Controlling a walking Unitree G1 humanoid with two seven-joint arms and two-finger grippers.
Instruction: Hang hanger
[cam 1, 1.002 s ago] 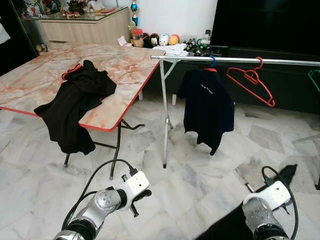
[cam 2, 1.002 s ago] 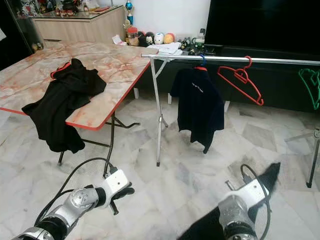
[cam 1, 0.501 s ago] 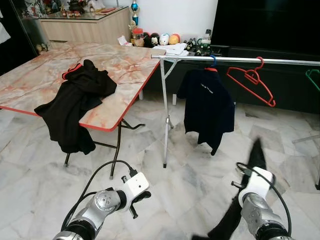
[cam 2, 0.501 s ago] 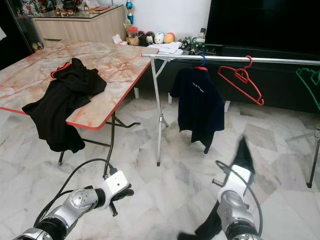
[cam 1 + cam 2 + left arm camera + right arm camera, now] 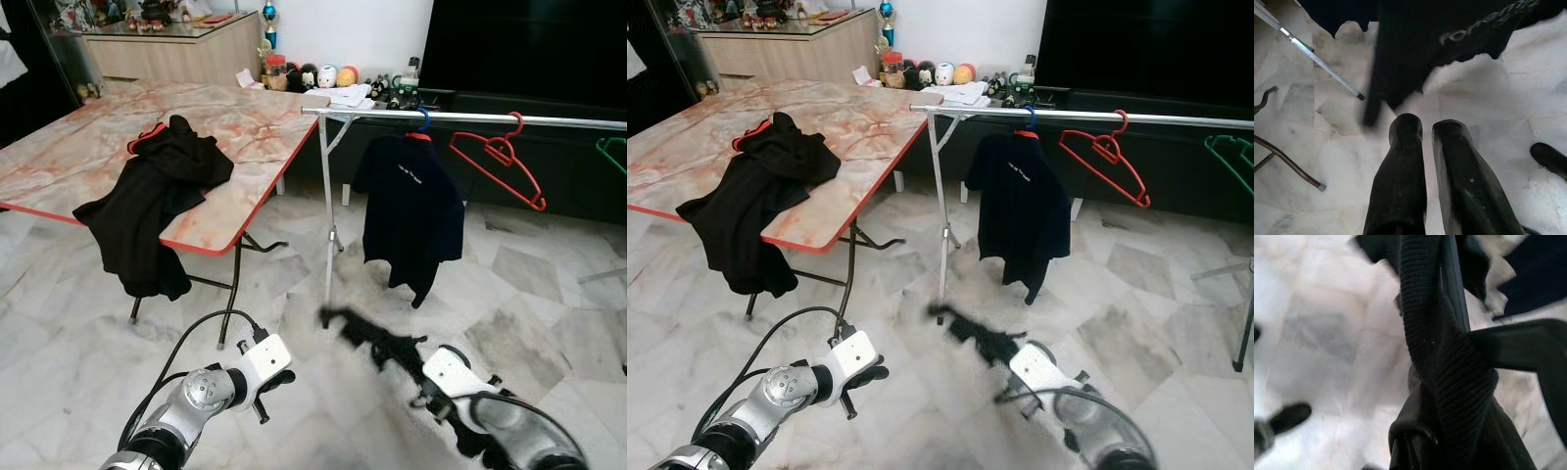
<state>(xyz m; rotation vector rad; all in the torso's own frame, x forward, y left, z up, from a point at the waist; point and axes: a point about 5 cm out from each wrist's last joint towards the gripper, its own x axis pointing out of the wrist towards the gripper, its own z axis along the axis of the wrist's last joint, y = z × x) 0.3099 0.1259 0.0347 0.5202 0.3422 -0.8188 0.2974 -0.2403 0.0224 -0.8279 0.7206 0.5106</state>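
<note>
Holding a black garment on its hanger (image 5: 1452, 298) in the right gripper (image 5: 431, 377): in the right wrist view its fingers are clamped on ribbed black cloth (image 5: 1440, 357) with a dark hanger bar running alongside. From the head views the load sticks out low and blurred, pointing forward and toward my left, tip near the foot of the rail's upright (image 5: 326, 220). What matters: the rail (image 5: 470, 117) is well above and ahead of those fingers, running left to right, so the hook has to go up and over it, hanger plane along the rail. Free stretch looks to be between the hung dark shirt (image 5: 411, 211) and the red hanger (image 5: 498, 162) (I can't make out the hook itself). Left gripper (image 5: 1422, 142) hangs idle low on my left, fingers nearly together on nothing, farther from the rail. Another black garment (image 5: 147, 206) lies on the counter (image 5: 235, 127), well apart.
</note>
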